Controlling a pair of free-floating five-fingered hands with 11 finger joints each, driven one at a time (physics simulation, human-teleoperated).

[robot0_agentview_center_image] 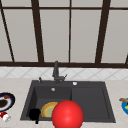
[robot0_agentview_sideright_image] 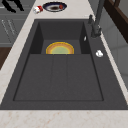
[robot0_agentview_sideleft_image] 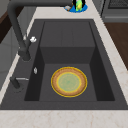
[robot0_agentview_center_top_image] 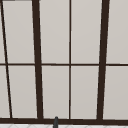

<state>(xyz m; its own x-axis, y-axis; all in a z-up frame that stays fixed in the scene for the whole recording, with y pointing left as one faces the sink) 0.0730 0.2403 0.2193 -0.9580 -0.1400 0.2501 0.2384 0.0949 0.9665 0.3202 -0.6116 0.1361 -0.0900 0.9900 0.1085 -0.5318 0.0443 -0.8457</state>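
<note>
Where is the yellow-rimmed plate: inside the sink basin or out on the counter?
Inside. The yellow-rimmed plate lies flat on the floor of the sink basin, walled on all sides.

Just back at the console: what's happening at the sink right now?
A round yellow-and-orange plate lies flat in the left basin of the dark grey sink, with nothing touching it. The black left hand hangs by the sink's front left corner. In the front view, a glossy red ball overlaps the sink's near edge.
</note>
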